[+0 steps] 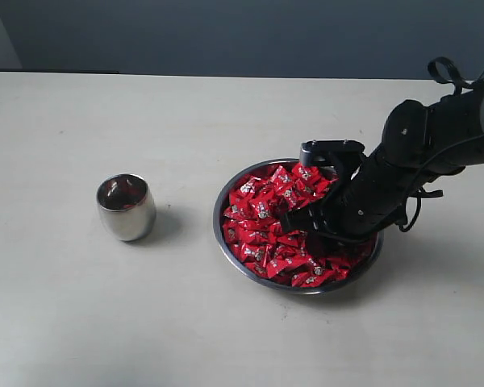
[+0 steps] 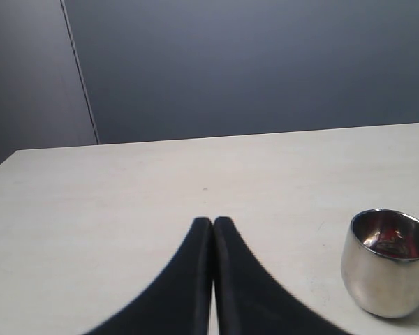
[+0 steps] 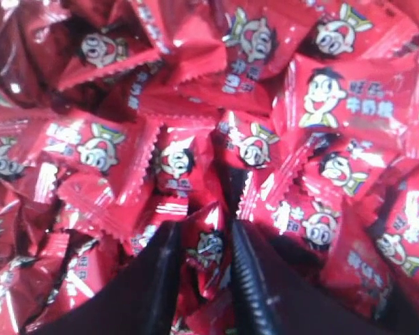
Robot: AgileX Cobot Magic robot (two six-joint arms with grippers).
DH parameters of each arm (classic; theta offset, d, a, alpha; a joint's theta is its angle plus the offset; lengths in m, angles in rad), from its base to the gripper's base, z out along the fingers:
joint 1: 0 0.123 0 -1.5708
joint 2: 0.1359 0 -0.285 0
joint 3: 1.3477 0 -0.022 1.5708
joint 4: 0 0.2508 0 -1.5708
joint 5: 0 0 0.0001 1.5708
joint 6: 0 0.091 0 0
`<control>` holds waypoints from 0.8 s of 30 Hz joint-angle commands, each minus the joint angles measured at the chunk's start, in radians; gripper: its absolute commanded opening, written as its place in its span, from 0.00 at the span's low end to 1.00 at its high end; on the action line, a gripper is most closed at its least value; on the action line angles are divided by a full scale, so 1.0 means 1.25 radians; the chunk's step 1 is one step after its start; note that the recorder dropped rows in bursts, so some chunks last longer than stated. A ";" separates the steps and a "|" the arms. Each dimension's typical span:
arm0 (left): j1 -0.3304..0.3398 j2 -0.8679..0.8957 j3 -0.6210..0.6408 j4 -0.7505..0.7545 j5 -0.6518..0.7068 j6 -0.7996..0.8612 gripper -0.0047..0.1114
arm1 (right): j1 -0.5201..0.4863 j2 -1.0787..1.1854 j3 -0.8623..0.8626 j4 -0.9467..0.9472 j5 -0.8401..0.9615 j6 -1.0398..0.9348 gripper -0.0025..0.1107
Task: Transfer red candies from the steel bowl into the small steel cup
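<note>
A pale table (image 1: 105, 314) stands before a grey wall, with two steel vessels on it, well apart. Toward the right sits the steel bowl (image 1: 219, 211), wide and shallow, heaped with the red candies (image 1: 262, 211) in shiny crinkled wrappers printed with a cartoon face. The right arm (image 1: 419, 149), black and jointed, comes in from the right edge, bends down at the wrist and slopes over the far-right part of the bowl, so that the right gripper (image 1: 293, 219) is buried nose-first in the pile near its middle. Seen from the wrist, the gripper's two black fingers (image 3: 160, 279) are parted and straddle one candy (image 3: 209, 246) lying among the others; the wrapper fills the narrow gap between them. To the left of the bowl stands the small steel cup (image 1: 126, 207), upright, egg-shaped, with mirror-like sides. A red tint shows inside it, and I cannot tell whether that is a candy or a reflection. The left gripper (image 2: 213, 225) is held well up over bare table, pointing toward the wall, its two fingers pressed together with nothing between them; the cup stands near it to one side, apart from it.
</note>
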 commanded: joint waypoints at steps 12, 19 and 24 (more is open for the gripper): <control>0.001 -0.004 0.003 0.001 -0.006 -0.001 0.04 | -0.003 0.000 -0.076 -0.045 0.043 0.005 0.25; 0.001 -0.004 0.003 0.001 -0.003 -0.001 0.04 | -0.003 0.000 -0.092 -0.103 0.058 0.043 0.25; 0.001 -0.004 0.003 0.001 -0.003 -0.001 0.04 | -0.003 0.000 -0.092 -0.098 0.069 0.046 0.25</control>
